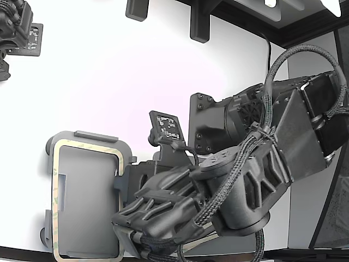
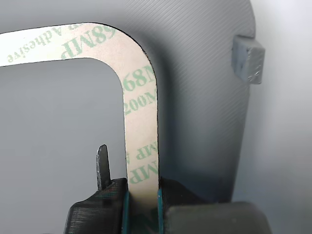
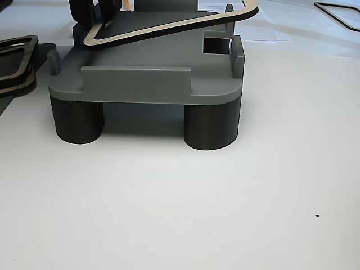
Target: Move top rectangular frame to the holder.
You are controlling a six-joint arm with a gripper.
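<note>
gripper clamping the top rectangular frame | frame tilting over holder, lifted at its 3 o'clock end | holder standing on white surface

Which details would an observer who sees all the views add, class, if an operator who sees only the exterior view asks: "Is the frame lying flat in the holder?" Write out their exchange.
Observer: No. The other view shows the frame tilted above the holder, with one corner raised over a tab.
Operator: Is the gripper holding it?
Observer: Yes. In the wrist view the gripper pinches one strip of the frame between its fingers.
Operator: Is the holder flat on the table?
Observer: No. The other view shows it standing on dark round legs.
</note>
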